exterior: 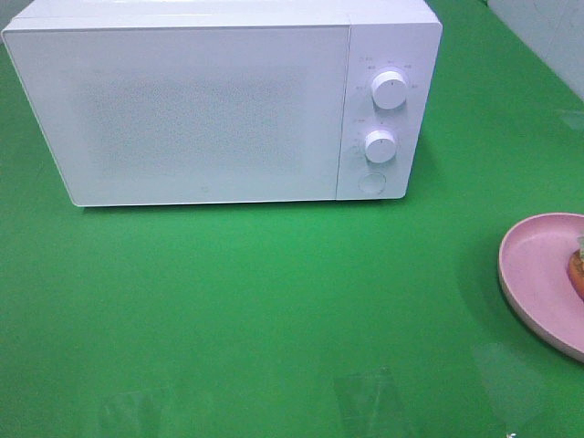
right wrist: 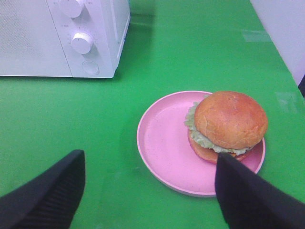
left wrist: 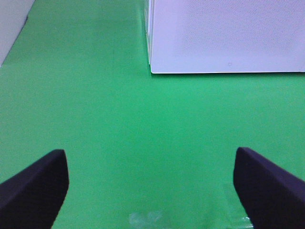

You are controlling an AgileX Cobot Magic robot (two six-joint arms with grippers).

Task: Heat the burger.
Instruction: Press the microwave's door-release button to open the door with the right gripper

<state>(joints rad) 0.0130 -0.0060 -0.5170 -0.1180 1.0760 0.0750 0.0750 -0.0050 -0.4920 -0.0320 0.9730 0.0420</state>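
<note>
The burger (right wrist: 228, 125) with golden buns and green lettuce sits on a round pink plate (right wrist: 164, 143). In the exterior high view only a sliver of the burger (exterior: 577, 269) shows at the right edge, on the pink plate (exterior: 534, 274). My right gripper (right wrist: 150, 191) is open, its dark fingers (right wrist: 47, 195) back from the plate and holding nothing. A white microwave (exterior: 219, 100) stands at the back with its door shut. My left gripper (left wrist: 150, 186) is open over bare green table, in front of the microwave (left wrist: 224, 36). Neither gripper shows in the exterior high view.
The microwave has two white knobs (exterior: 390, 89) (exterior: 380, 144) and a round button (exterior: 370, 183) on its right panel. The table is covered in green (exterior: 274, 310). A pale wall (left wrist: 12, 24) runs along the table's left edge.
</note>
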